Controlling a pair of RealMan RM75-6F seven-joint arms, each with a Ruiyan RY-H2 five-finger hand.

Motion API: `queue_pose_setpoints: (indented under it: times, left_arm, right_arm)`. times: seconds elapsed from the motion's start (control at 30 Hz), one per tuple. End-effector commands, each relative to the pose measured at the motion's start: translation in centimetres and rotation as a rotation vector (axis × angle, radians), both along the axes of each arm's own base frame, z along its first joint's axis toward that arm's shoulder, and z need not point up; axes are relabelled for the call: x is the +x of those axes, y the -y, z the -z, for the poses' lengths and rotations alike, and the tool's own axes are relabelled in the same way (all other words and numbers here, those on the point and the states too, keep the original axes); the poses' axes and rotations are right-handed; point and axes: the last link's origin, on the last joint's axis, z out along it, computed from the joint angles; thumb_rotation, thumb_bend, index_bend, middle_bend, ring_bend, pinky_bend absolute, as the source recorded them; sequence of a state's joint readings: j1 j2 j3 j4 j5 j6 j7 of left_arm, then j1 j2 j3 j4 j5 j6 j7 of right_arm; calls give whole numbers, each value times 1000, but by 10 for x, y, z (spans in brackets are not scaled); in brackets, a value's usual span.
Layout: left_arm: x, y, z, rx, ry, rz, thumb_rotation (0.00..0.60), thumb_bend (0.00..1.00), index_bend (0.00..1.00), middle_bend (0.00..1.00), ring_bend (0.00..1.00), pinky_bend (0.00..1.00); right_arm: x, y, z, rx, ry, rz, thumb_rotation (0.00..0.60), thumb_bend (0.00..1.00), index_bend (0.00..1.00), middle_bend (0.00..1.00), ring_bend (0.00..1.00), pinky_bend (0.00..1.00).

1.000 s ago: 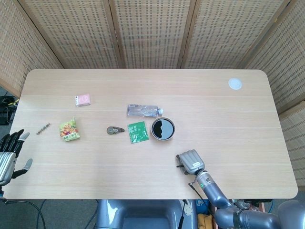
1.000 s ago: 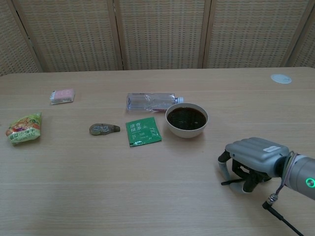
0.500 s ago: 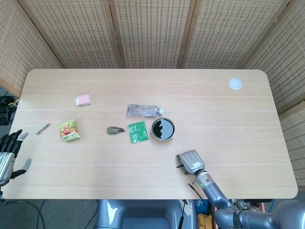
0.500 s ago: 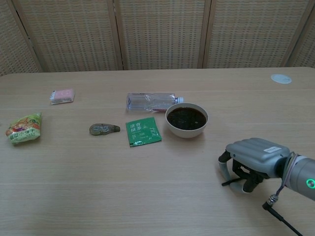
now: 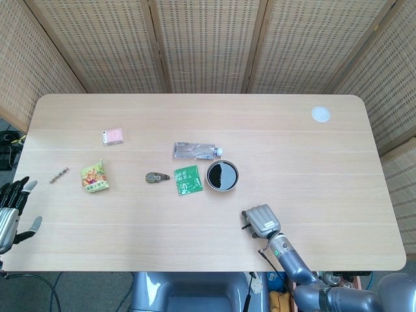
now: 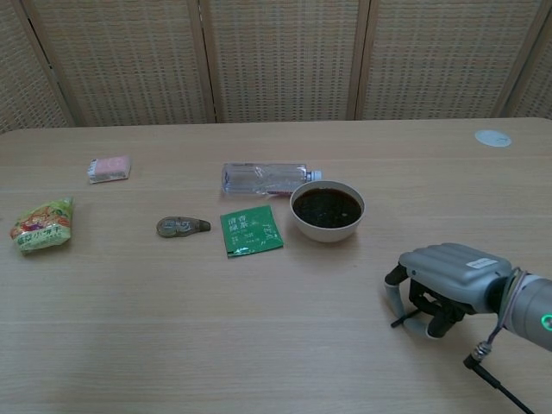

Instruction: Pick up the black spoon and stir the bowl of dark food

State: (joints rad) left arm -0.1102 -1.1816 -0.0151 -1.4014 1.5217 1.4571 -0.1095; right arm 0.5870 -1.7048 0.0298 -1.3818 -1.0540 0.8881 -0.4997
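The white bowl [image 5: 222, 175] of dark food [image 6: 327, 208] stands at the table's middle. Near the front edge, my right hand [image 6: 448, 276] lies knuckles up with its fingers curled down around the black spoon [image 6: 398, 323]. Only a thin end of the handle pokes out on the hand's left side; the rest is hidden under the palm. In the head view the right hand [image 5: 261, 221] sits below and right of the bowl, apart from it. My left hand [image 5: 13, 211] hangs off the table's left edge, fingers spread, holding nothing.
A clear bottle [image 5: 195, 151] lies just behind the bowl, a green packet [image 5: 188, 180] and a small grey object [image 5: 155, 177] to its left. Further left lie a snack bag [image 5: 94, 176], a pink packet [image 5: 114, 136] and a small chain [image 5: 60, 174]. A white disc [image 5: 320, 114] sits far right.
My right hand has slid slightly toward the front edge, the spoon's handle end moving with it. The left hand has stayed at the same height at the table's edge.
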Motion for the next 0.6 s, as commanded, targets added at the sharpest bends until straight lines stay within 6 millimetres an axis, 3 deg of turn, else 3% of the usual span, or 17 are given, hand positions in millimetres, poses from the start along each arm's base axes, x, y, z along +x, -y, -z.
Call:
queue_pose_setpoints:
  times: [0.03,0.6]
  left_arm:
    - [0,0,0,-2,0,-1,600,392,0,0,0,0]
    - [1,0,0,-1,-1,1,600,392,0,0,0,0]
  right_arm:
    - [0,0,-1,-2,3,1,600,652,599,947,964,1000]
    - [6,4,-19,-27,60,2,600,691,624,948,967,1000]
